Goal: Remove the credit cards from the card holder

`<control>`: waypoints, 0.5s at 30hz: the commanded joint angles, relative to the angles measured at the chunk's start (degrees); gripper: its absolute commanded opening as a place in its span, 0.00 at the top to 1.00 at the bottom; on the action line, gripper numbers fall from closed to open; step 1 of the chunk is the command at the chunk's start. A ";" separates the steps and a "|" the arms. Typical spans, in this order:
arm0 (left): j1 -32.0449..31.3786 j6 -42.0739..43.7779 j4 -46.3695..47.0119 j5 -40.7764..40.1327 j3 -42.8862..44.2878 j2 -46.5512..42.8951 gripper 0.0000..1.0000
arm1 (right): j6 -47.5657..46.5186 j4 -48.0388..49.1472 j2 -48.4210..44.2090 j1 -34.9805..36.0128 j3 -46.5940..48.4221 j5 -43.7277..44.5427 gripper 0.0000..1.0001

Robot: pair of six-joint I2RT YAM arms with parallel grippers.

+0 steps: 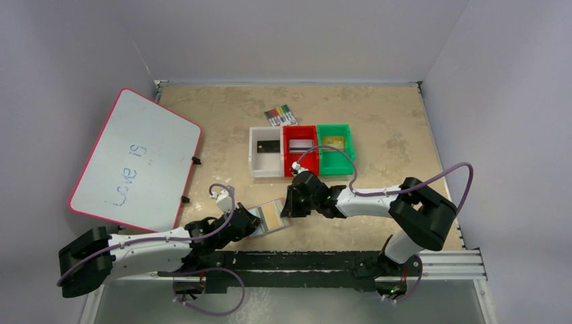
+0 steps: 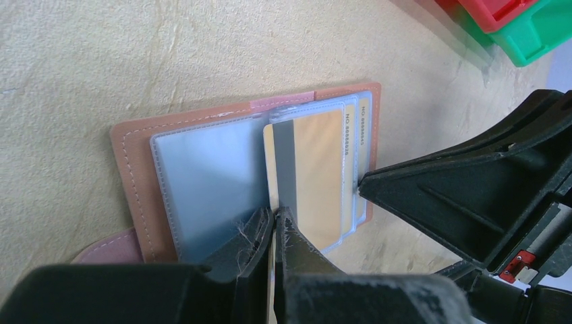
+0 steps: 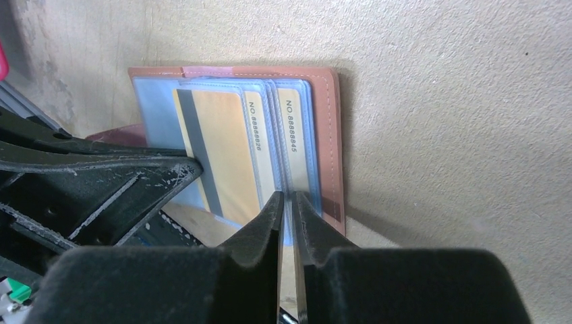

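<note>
Whiteboard [image 1: 135, 158] reads "Love is"; a credit card [image 3: 291, 135] "NO. 8888845".

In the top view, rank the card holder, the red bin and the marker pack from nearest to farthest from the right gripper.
1. Card holder: right at the fingertips of the right gripper, slightly to its left in the view.
2. Red bin: farther back, a little to the right.
3. Marker pack: farthest back, beyond the red bin.
</note>
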 commanded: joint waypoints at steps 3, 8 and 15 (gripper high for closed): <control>-0.14 2.63 -5.96 -2.32 1.28 0.23 1.00 | -1.24 -4.73 -3.28 0.00 1.02 4.34 0.86; -0.11 3.15 -4.29 -1.88 1.74 1.36 1.00 | -4.81 -1.43 -5.61 0.29 2.62 1.91 0.81; -0.11 3.34 -3.69 -1.70 2.16 2.25 1.00 | -5.25 3.74 0.88 1.69 5.29 -3.98 0.79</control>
